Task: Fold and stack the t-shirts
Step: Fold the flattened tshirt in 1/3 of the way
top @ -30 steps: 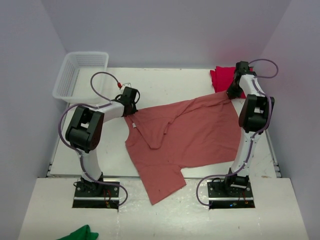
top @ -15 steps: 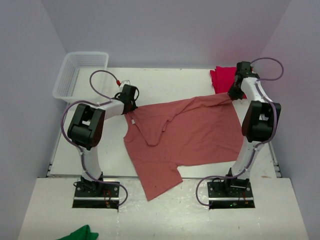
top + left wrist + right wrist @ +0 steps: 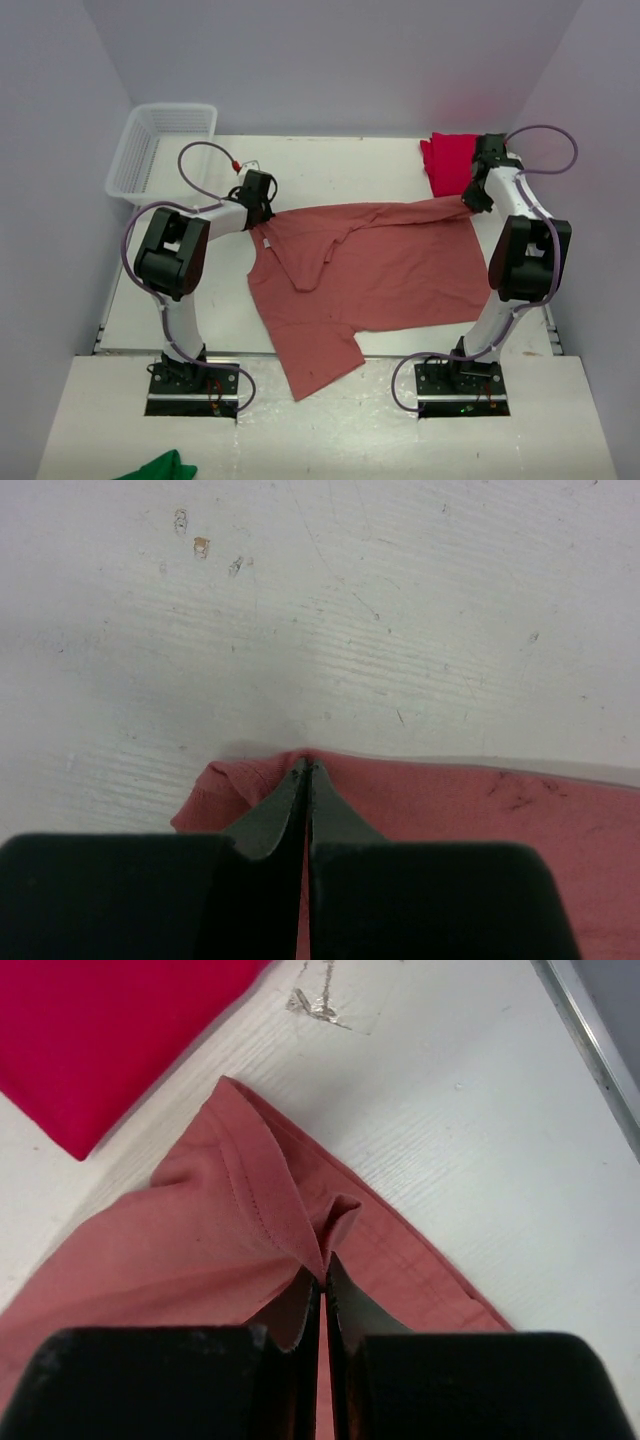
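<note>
A large salmon-red t-shirt (image 3: 370,270) lies stretched across the table, its lower part hanging over the near edge. My left gripper (image 3: 264,208) is shut on the shirt's far left corner (image 3: 240,790), its tips pinching the hem (image 3: 307,767). My right gripper (image 3: 470,196) is shut on the far right corner, where a fold of fabric (image 3: 290,1210) rises between the fingers (image 3: 325,1278). A folded crimson t-shirt (image 3: 455,160) lies at the far right, just beyond the right gripper, and shows in the right wrist view as a bright red patch (image 3: 110,1030).
A white mesh basket (image 3: 160,150) stands at the far left corner. A small green cloth (image 3: 160,467) lies on the near platform, left of the arm bases. The table's metal right edge (image 3: 590,1040) runs close to the right gripper.
The right gripper has lifted and moved slightly right and nearer, pulling the salmon shirt's far edge straighter and tauter between the two grippers. The left gripper has barely moved.
</note>
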Tool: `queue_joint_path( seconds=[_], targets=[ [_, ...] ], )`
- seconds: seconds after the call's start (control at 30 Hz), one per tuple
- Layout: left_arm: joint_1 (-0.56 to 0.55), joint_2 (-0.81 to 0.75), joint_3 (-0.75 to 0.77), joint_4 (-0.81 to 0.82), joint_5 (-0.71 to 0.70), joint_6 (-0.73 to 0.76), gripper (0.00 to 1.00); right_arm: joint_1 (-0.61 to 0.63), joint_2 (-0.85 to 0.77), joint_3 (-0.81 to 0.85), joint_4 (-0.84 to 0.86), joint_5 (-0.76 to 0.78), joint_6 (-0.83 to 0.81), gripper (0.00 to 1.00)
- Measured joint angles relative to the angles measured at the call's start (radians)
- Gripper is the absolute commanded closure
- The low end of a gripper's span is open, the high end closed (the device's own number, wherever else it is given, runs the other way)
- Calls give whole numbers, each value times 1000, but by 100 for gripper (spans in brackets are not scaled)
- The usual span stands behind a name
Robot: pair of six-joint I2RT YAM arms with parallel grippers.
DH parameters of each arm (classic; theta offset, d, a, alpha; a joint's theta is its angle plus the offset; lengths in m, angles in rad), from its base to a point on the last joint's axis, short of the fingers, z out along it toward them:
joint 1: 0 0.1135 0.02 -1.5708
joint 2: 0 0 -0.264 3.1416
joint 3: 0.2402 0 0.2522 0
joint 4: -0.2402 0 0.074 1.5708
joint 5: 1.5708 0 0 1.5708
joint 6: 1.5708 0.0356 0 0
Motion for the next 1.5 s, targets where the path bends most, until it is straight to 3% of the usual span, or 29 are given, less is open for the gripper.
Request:
queue_joint_path(
  seconds=[0.53, 0.7, 0.77, 0.83, 0.87, 0.93, 1.1, 1.3, 1.5],
  targets=[
    [-3, -28, -34, 6, 1, -5, 100, 0, 42, -68, -1, 70, 21, 100],
    [-69, -92, -73, -53, -105, -2, 71, 1, 47, -68, 3, 59, 21, 100],
    [-129, -140, -82, -91, -171, -2, 52, 1, 48, -68, 6, 56, 21, 100],
    [-195, -193, -82, -119, -228, -5, 46, 1, 49, -68, 7, 49, 21, 100],
    [-230, -221, -82, -135, -263, -7, 37, 1, 51, -68, 8, 44, 21, 100],
    [-286, -267, -82, -164, -308, -14, 36, 1, 53, -68, 8, 36, 21, 100],
    [-375, -392, -136, -229, -351, -63, 48, 1, 53, -68, 16, 13, 21, 100],
    [-405, -489, -266, -281, -262, -136, 52, 1, 53, -68, 30, -9, 20, 100],
    [-426, -557, -356, -283, -137, -186, 48, 2, 53, -68, 35, -27, 19, 100]
  ],
)
